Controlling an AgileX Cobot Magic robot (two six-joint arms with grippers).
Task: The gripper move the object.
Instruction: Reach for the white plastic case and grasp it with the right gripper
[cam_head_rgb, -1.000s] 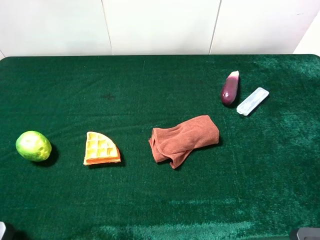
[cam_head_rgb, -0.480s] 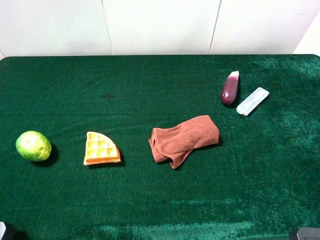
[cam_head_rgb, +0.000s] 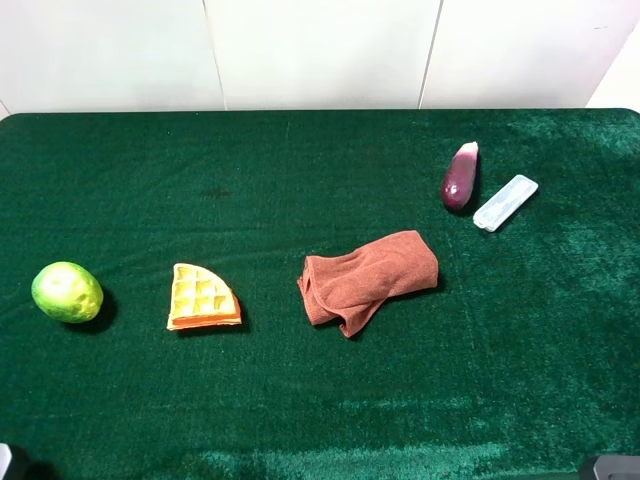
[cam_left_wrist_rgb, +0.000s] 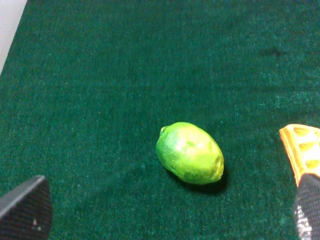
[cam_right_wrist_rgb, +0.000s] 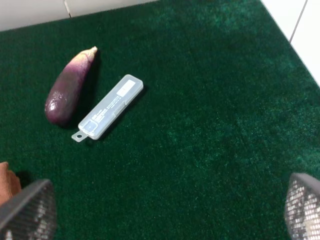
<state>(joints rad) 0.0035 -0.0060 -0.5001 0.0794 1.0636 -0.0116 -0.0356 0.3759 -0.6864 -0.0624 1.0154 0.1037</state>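
Green tabletop (cam_head_rgb: 300, 170), high view: the object (cam_head_rgb: 505, 203) lies flat at far right, just beside the eggplant (cam_head_rgb: 459, 178). Left wrist view: left pincer (cam_left_wrist_rgb: 166, 210) spread open, a lime (cam_left_wrist_rgb: 190, 152) ahead of it. Right wrist view: right pincer (cam_right_wrist_rgb: 165, 207) released, apart from the object.

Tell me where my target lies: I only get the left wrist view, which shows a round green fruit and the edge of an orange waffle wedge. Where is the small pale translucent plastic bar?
Observer: The pale bluish-white translucent plastic bar lies at the back right of the dark green felt table, just right of the purple eggplant.
Operator: Do they touch?
Observer: No. In the right wrist view a narrow strip of felt shows between them.
Operator: Is the right gripper ready?
Observer: The right gripper is open, its jaws wide apart with nothing between them; it is short of the bar.
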